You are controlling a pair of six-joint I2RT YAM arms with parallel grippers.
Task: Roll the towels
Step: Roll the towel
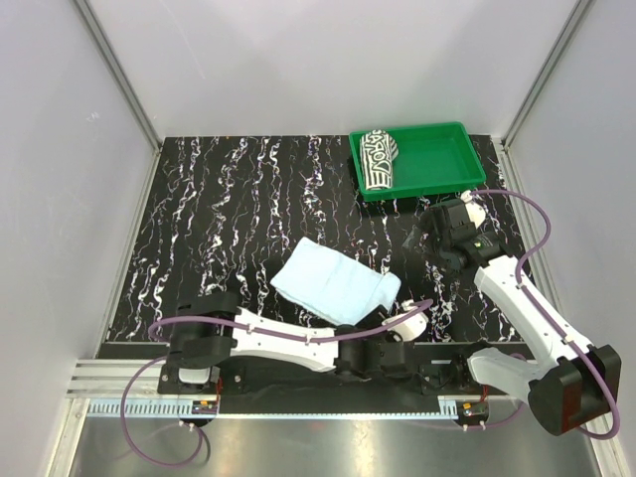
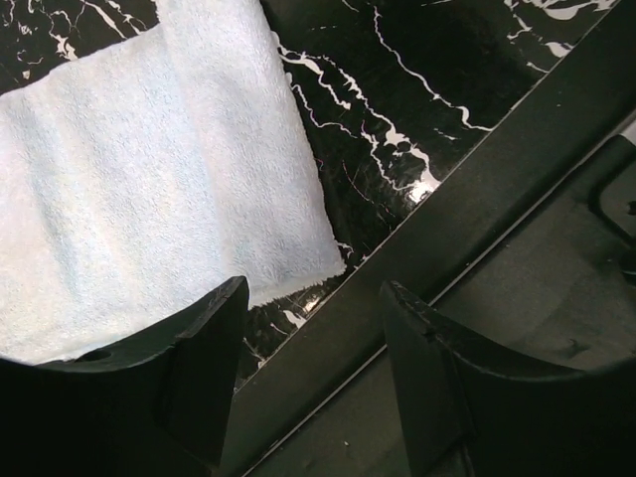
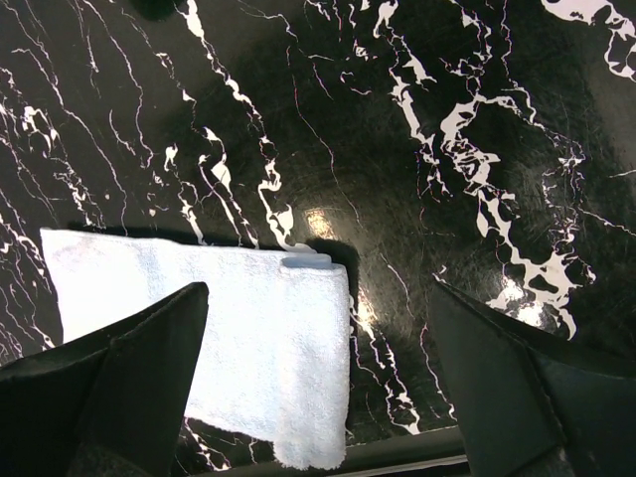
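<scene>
From above, the pale blue towel (image 1: 336,283) lies on the table (image 1: 229,219) with its right end folded over, while the striped towel (image 1: 378,159) sits rolled in the green tray (image 1: 437,164). In the left wrist view, the left gripper (image 2: 313,288) is partly open and empty beside the blue towel's corner, so closing here might catch only that corner and start a crooked roll. In the right wrist view, the right gripper (image 3: 318,293) is spread wide and empty over the towel's end, where pinching one layer might drag it askew. In all: two towels, one tray, two grippers.
</scene>
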